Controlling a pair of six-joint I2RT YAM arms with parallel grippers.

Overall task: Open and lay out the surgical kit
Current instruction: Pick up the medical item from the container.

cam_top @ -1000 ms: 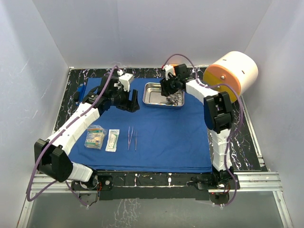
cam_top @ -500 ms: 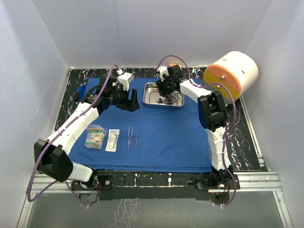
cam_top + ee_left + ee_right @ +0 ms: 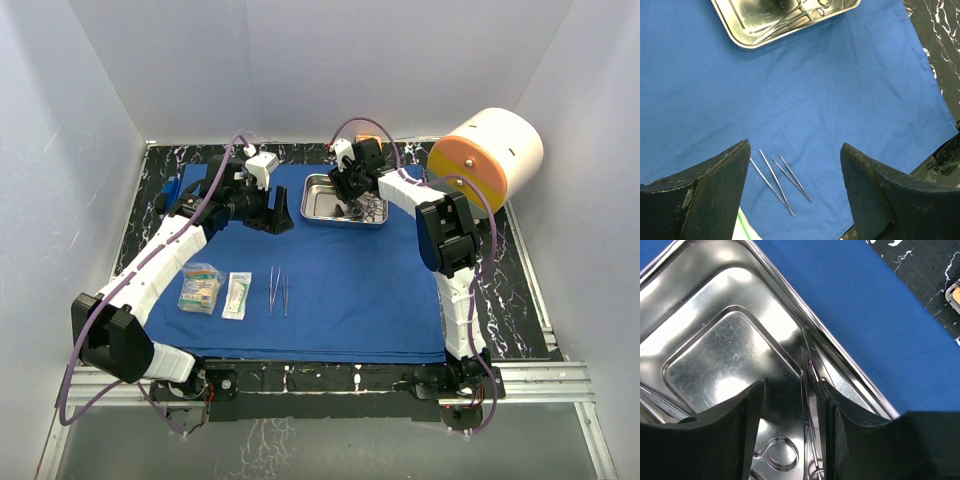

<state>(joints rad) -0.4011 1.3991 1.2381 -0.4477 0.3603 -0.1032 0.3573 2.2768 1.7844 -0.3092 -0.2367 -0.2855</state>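
Pictured with right gripper (image 3: 790, 390) down in steel tray (image 3: 320, 205) at far middle of blue cloth wrap (image 3: 360, 280), jaws narrowly apart astride a clamp (image 3: 809, 385). Seen also with left gripper (image 3: 795, 146) spread wide above the cloth's far left, with forceps (image 3: 277, 291) and two packets (image 3: 200, 288) near left.

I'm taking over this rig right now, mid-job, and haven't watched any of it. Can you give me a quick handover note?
Left gripper: open, empty, above the cloth.
Right gripper: open, fingers in the tray, one on either side of a clamp, no grip yet.
Done: cloth spread flat; two packets and two forceps laid out front left.
Left: the clamps are in the tray; lay them on the cloth, probably beside the forceps.
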